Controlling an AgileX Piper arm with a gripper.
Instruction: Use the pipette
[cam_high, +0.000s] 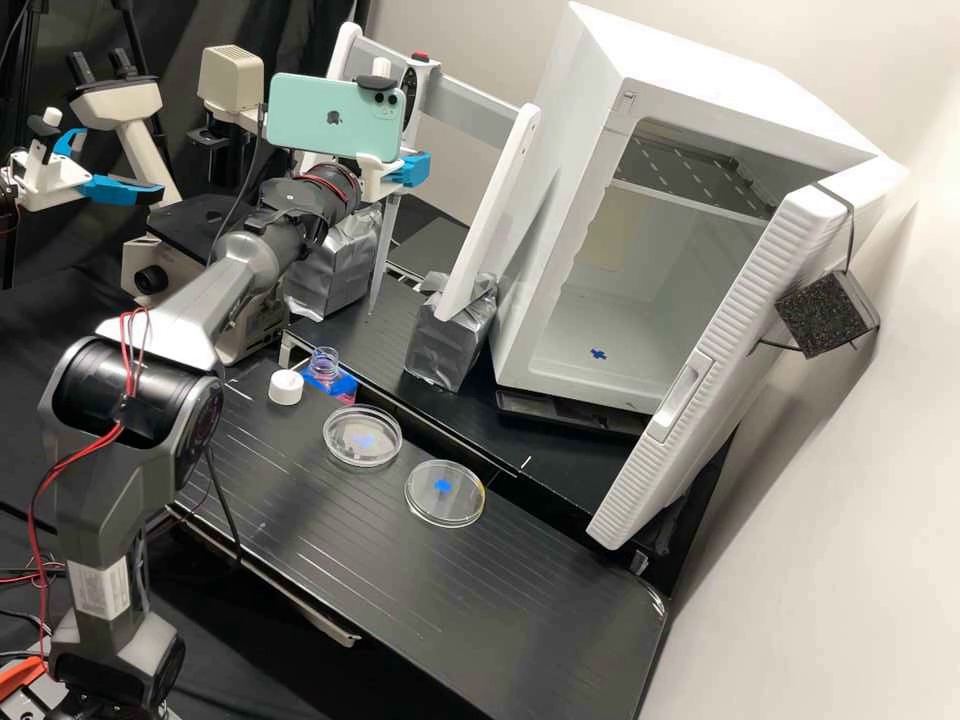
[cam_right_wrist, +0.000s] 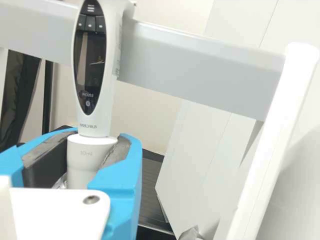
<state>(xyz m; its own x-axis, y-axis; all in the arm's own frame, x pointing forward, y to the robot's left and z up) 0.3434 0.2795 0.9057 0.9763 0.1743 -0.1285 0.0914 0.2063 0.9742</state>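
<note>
The hand (cam_high: 405, 170) grips the pipette (cam_right_wrist: 95, 117), near the stand's grey crossbar (cam_right_wrist: 200, 65).

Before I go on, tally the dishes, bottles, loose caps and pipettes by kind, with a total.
Petri dishes: 2
Bottle: 1
White cap: 1
Pipette, in the hand: 1
Total: 5

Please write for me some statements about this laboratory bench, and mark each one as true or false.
1. The gripper holds the pipette. True.
2. The door of the white cabinet is shut. False: it stands open.
3. The white cap lies off the bottle. True.
4. One clear dish is stacked on the other. False: they lie apart on the bench.
</note>
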